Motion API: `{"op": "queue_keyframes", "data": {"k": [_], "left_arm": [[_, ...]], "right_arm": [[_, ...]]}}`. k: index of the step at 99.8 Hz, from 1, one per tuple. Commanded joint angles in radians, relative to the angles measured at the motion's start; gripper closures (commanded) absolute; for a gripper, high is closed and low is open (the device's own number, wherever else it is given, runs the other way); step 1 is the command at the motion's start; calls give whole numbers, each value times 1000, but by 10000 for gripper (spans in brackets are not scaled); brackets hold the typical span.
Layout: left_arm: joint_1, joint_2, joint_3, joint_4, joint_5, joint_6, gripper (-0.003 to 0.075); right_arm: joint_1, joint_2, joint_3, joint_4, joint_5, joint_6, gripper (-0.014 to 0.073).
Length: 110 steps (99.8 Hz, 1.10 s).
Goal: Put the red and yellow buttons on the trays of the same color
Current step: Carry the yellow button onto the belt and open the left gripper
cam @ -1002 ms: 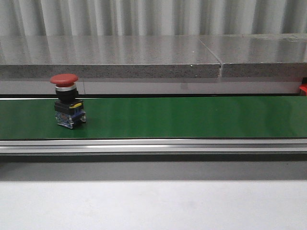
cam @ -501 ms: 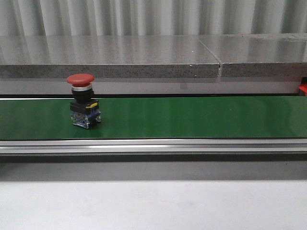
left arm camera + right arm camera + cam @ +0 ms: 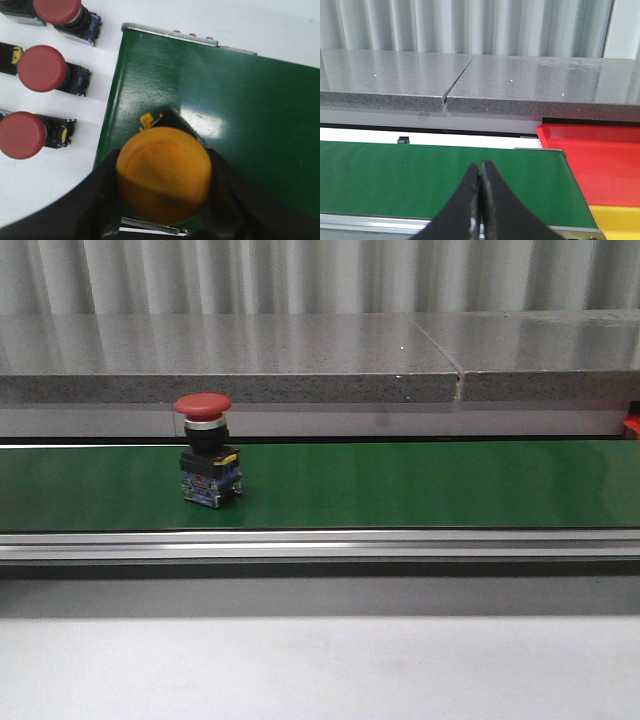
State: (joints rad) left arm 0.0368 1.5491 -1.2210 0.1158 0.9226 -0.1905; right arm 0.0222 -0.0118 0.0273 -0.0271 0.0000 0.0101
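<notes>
A red button (image 3: 207,462) with a mushroom cap stands upright on the green belt (image 3: 400,485), left of the middle in the front view; no gripper shows in that view. My left gripper (image 3: 162,187) is shut on a yellow button (image 3: 164,180), held just above the belt's end (image 3: 240,100). Three more red buttons (image 3: 42,67) lie on their sides on the white surface beside that end. My right gripper (image 3: 480,170) is shut and empty over the belt's other end. Beside it lie the red tray (image 3: 600,160) and the yellow tray (image 3: 615,220).
A grey stone ledge (image 3: 300,365) runs behind the belt, with a corrugated wall above it. A metal rail (image 3: 320,543) edges the belt's near side, and a white tabletop (image 3: 320,670) lies in front. A small red thing (image 3: 632,426) peeks in at the right edge.
The red button has travelled to the right along the belt, staying upright. Nothing else in the front view has shifted.
</notes>
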Motion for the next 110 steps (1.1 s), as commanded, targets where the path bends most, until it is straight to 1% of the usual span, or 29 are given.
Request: {"op": "queue_keyframes", "data": {"k": [1,17,22,26,31,34,36,41,43,46,48,50,51,55,71,82,98,110], "left_arm": [[-8,-9,-34,-4,-11,2,713],[-8,17,-34,-6,6,4,703],[-8,17,-34,-6,6,6,676],[-8,17,-34,-7,6,17,630],[-8,17,-34,-18,6,34,547],[-8,17,-34,-26,6,48,470],[-8,17,-34,-31,6,58,436],[-8,17,-34,-46,6,76,290],[-8,17,-34,-49,6,78,254],[-8,17,-34,-52,6,80,175],[-8,17,-34,-52,4,83,136],[-8,17,-34,-52,4,85,114],[-8,15,-34,-52,2,88,87],[-9,15,-34,-52,2,96,59],[-21,-13,-34,-52,-12,103,52],[-52,-72,-34,-52,-48,103,52],[-117,-196,-27,-50,-142,103,52],[-165,-304,9,-50,-233,103,52]], "right_arm": [[-7,-9,-15,1,-74,-10,675],[-7,-9,-15,1,-74,-10,675],[-7,-9,-15,1,-74,-10,675],[-7,-9,-15,1,-74,-10,675],[-7,-9,-15,1,-74,-10,675],[-7,-9,-15,1,-74,-10,675],[-7,-9,-15,1,-74,-10,675],[-7,-9,-15,1,-74,-10,675],[-7,-9,-15,1,-74,-10,675],[-7,-9,-15,1,-74,-10,675],[-7,-9,-15,1,-74,-10,675],[-7,-9,-15,1,-74,-10,675],[-7,-9,-15,1,-74,-10,675],[-7,-9,-15,1,-74,-10,675],[-7,-9,-15,1,-74,-10,675],[-7,-9,-15,1,-74,-10,675],[-7,-9,-15,1,-74,-10,675],[-7,-9,-15,1,-74,-10,675]]}}
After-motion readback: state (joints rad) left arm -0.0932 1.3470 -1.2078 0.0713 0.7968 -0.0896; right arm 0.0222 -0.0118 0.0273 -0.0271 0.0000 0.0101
